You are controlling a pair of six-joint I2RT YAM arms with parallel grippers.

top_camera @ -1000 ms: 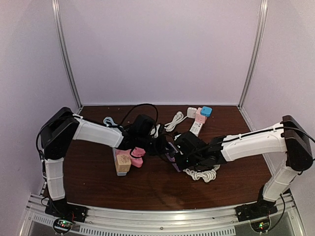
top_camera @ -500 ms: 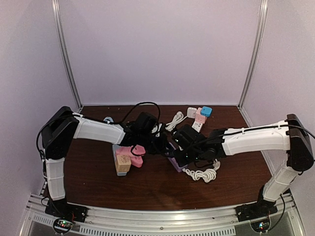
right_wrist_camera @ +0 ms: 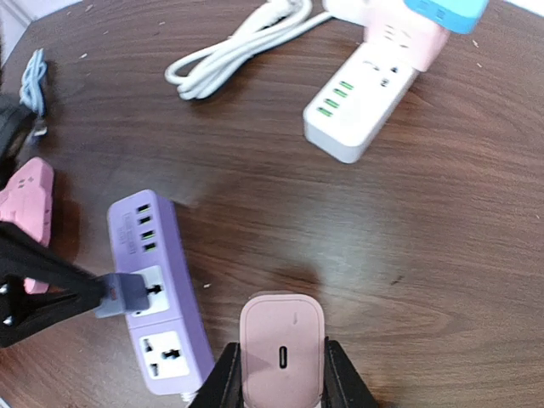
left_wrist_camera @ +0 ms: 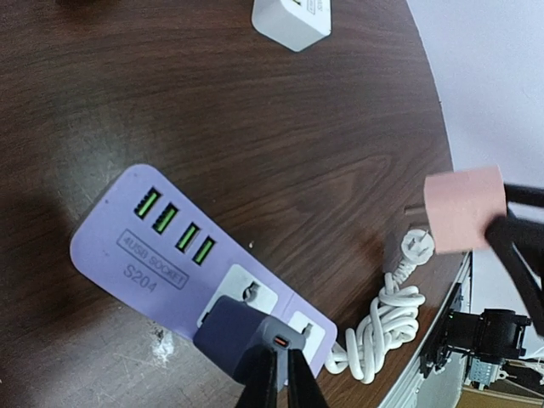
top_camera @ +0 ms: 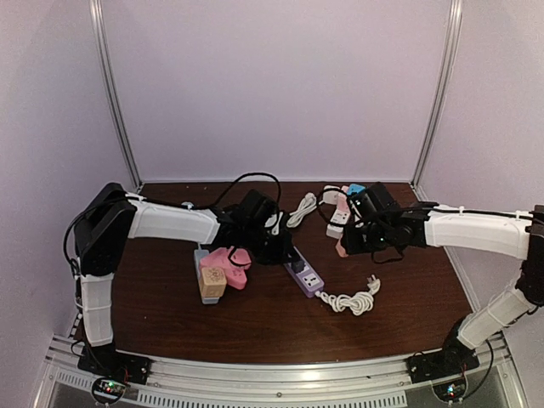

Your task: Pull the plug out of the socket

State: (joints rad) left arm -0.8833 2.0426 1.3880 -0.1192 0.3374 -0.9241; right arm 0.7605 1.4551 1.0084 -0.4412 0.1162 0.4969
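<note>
The pink plug [right_wrist_camera: 281, 340] is clamped in the right gripper [right_wrist_camera: 281, 380] clear of the table [top_camera: 255, 327], while the purple strip [left_wrist_camera: 161, 255] marked "4USB SOCKET S204" is steadied through its dark adapter [left_wrist_camera: 242, 336], pressed by the low-stretched left gripper [left_wrist_camera: 280, 378].

Light was soft, even, from above; faint sheen on dark table [right_wrist_camera: 442, 212]; shadows diffuse; wrist views sharp, top view grainy.

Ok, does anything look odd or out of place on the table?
Nothing spilled or damaged. The pink plug hangs in the air in the right pincer, clear of the purple strip; the left pincer rests against a dark adapter seated in that strip.
</note>
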